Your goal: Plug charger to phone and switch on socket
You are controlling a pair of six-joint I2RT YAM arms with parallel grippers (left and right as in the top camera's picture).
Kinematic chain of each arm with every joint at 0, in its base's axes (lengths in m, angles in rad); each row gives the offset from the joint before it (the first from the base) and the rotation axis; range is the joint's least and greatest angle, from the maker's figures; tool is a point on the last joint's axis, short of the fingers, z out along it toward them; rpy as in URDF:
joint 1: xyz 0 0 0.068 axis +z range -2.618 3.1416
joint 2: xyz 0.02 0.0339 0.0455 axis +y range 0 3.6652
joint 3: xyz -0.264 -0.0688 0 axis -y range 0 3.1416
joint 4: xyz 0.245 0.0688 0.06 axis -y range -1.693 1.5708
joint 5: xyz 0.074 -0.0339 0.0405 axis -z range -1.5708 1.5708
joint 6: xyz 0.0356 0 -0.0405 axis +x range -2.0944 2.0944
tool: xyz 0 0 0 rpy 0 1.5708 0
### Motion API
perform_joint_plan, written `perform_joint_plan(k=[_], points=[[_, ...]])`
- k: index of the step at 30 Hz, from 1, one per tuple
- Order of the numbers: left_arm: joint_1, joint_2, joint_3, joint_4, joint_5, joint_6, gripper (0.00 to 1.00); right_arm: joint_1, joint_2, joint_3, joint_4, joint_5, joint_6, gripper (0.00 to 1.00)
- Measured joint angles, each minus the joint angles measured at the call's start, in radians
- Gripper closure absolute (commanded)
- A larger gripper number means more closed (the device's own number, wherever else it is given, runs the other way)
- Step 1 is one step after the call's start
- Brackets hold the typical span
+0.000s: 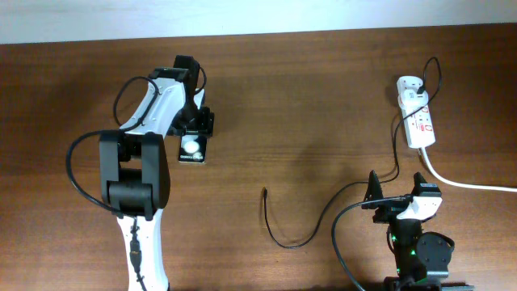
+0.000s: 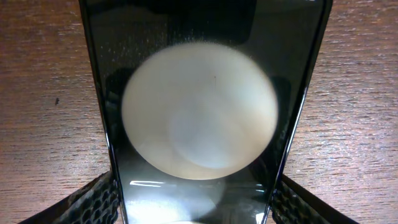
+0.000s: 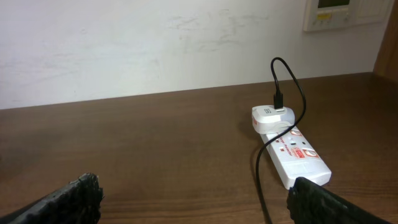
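Note:
The black phone (image 1: pixel 192 151) lies flat on the table at the left, one white circle showing. It fills the left wrist view (image 2: pixel 199 112). My left gripper (image 1: pixel 195 128) (image 2: pixel 196 202) is shut on the phone, one finger against each long edge. The charger cable (image 1: pixel 291 244) lies loose in a loop, its plug tip (image 1: pixel 264 192) free on the table, and runs to the white adapter (image 1: pixel 409 85) (image 3: pixel 271 118) plugged into the white socket strip (image 1: pixel 421 123) (image 3: pixel 300 157). My right gripper (image 1: pixel 397 197) (image 3: pixel 196 202) is open and empty, near the strip's front end.
The strip's thick white cord (image 1: pixel 472 185) runs off to the right edge. A pale wall (image 3: pixel 155 43) stands behind the table's far edge, with a wall panel (image 3: pixel 333 12) at the upper right. The charger cable (image 3: pixel 259 174) passes close by my right finger.

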Motion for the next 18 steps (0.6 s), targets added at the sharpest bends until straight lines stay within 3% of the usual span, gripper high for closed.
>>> perform_joint_plan(k=[1,3,9,14,18], points=[[-0.002,0.0,0.0,0.0,-0.001,0.0,0.9,0.0,0.0,0.0,0.0,0.0,0.0,0.01],[-0.002,0.0,0.0,0.0,-0.002,0.0,1.0,0.0,0.0,0.0,0.0,0.0,0.0,0.01],[-0.002,0.002,0.007,-0.009,-0.002,0.0,1.0,0.0,0.0,0.0,0.0,0.0,0.0,0.01],[-0.005,0.042,0.177,-0.124,-0.003,0.0,1.0,0.0,0.0,0.0,0.0,0.0,0.0,0.01],[-0.005,0.042,0.215,-0.14,0.028,0.0,1.0,0.0,0.0,0.0,0.0,0.0,0.0,0.01]])
